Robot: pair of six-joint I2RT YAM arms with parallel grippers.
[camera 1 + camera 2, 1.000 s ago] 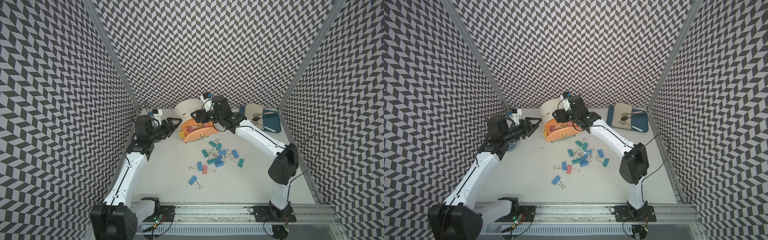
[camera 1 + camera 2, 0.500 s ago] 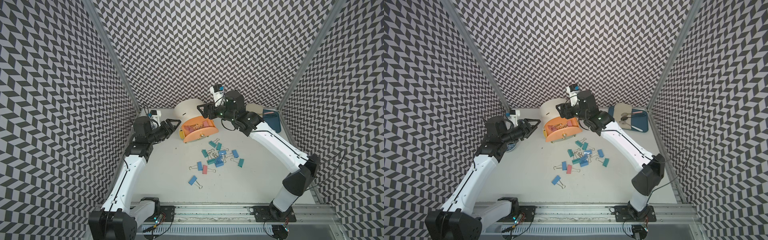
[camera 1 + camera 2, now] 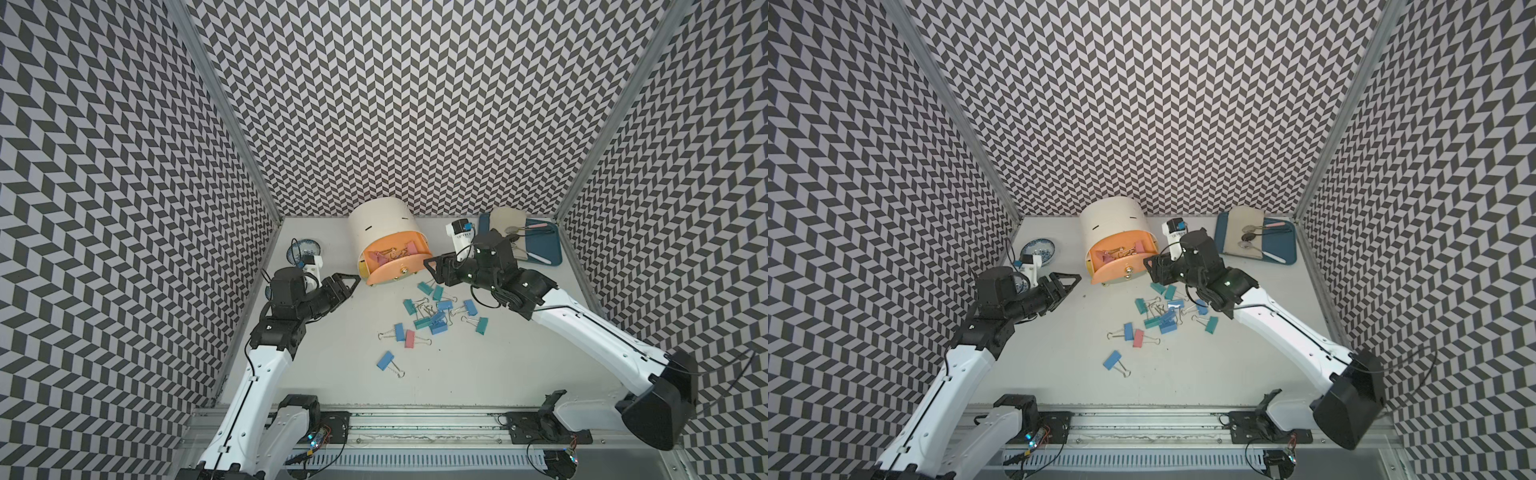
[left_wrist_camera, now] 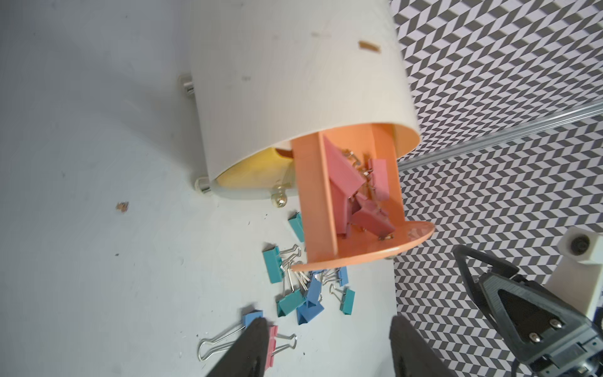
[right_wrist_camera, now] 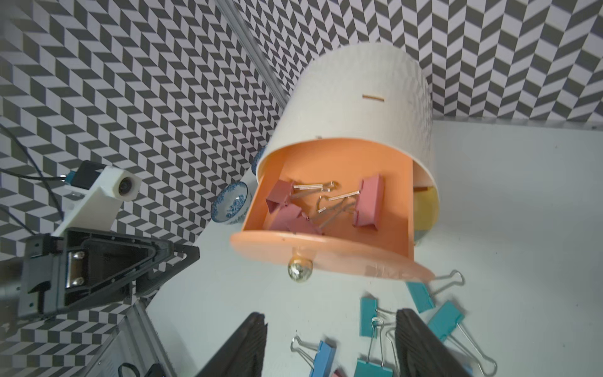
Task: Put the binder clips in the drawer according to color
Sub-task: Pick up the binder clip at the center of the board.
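Right wrist view: your right gripper (image 5: pixel 329 342), jaws apart and empty, hangs over tangled teal and blue binder clips (image 5: pixel 368 316); salmon drawer (image 5: pixel 326 249) at twelve o'clock holds pink ones. Left gripper (image 5: pixel 184 254) likewise. Interlocked handles may drag wrong colours.

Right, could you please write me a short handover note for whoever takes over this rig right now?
Left gripper: open, empty, off to the side of the cabinet, touching nothing.
Right gripper: open, empty, by the front of the pink drawer, over the loose clips.
Done: the pink drawer is pulled out, with about four pink clips inside.
Left: one pink clip on the table, the pile of blue and teal clips, and one blue clip lying apart.
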